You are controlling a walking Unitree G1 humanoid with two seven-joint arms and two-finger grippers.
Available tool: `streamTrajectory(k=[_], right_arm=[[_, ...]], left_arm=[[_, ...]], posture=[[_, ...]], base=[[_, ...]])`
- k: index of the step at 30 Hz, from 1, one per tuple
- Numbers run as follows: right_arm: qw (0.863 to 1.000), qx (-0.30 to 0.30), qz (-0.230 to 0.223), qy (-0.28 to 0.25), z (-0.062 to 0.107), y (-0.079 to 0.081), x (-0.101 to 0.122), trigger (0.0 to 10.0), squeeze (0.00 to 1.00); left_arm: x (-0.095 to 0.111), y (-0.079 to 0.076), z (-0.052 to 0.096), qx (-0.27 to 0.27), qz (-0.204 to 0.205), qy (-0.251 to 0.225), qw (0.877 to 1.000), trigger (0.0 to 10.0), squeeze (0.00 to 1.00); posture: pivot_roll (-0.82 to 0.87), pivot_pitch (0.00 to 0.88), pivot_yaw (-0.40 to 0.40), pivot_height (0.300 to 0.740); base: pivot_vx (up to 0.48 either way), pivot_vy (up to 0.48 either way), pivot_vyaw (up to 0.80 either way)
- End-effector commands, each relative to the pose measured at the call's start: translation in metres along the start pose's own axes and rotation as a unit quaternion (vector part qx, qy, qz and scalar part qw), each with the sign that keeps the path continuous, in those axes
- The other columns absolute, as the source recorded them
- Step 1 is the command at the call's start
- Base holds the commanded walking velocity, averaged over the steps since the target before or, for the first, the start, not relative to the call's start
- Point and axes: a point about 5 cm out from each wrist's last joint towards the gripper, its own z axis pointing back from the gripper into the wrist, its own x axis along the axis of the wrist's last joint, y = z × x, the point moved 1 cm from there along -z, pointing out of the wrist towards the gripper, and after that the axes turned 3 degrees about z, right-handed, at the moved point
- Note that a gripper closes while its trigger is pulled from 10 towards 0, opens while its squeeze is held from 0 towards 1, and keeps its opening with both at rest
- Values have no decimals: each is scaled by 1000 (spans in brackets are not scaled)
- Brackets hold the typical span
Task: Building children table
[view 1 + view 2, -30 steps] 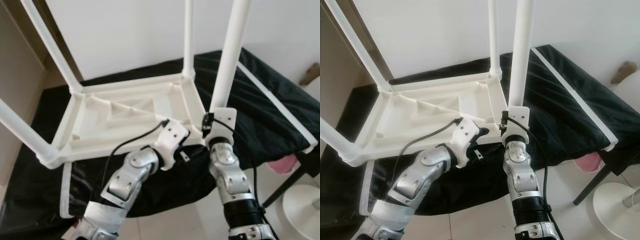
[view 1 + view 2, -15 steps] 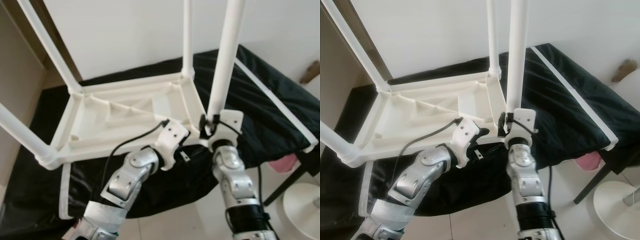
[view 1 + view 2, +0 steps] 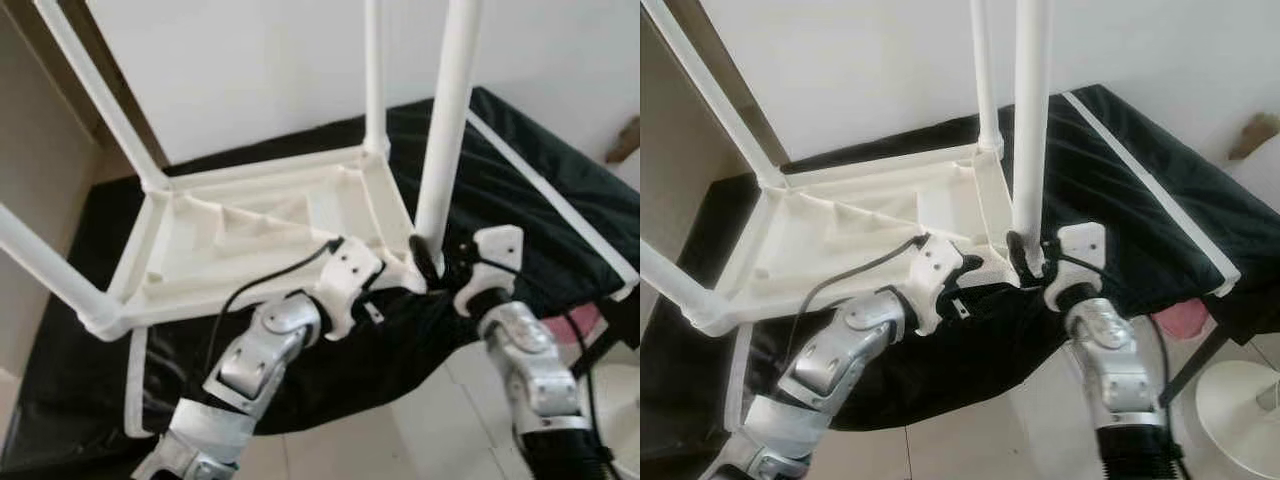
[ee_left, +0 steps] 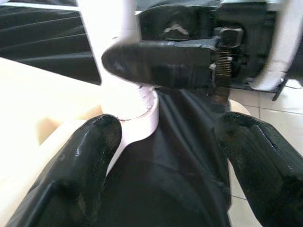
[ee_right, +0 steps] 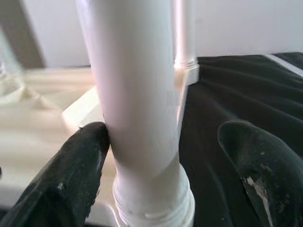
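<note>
Table (image 3: 250, 240) upturned, right end effector (image 5: 161, 156) spread around leg (image 3: 440, 130), left end effector (image 4: 165, 161) spread, leg tops cropped, perhaps unseated.

The upside-down kids table (image 3: 250, 235) looks like moulded plastic, off-white with a smooth, slightly satiny sheen, and its legs (image 3: 445, 110) are the same stuff, a bit glossier. The cover (image 3: 520, 200) under it is black cloth, matt and wrinkly, with a white trim strip (image 3: 545, 195). Robot arms (image 3: 255, 355) are brushed silver metal with white plastic brackets. Right gripper's fingers (image 5: 80, 165) seem like matt black rubber, scuffed in spots, though it's blurry up close. Floor (image 3: 980, 435) is pale tile, lightly glossy.
</note>
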Motion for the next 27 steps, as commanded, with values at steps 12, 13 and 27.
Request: streamTrajectory(k=[12,13,27], right_arm=[[993,98,60,40,-29,-12,-7,10000,0],[990,114,67,41,-33,-11,-6,10000,0],[983,163,71,50,-34,-19,-7,0,0]], left_arm=[[-4,-1,2,-30,-7,9,999,10000,0],[-3,-1,2,-26,-7,7,1000,10000,0],[0,3,6,-2,-5,2,1000,10000,0]], posture=[[-124,0,104,740],[-124,0,104,740],[-81,0,78,740]], base=[[0,0,0],[0,0,0],[0,0,0]])
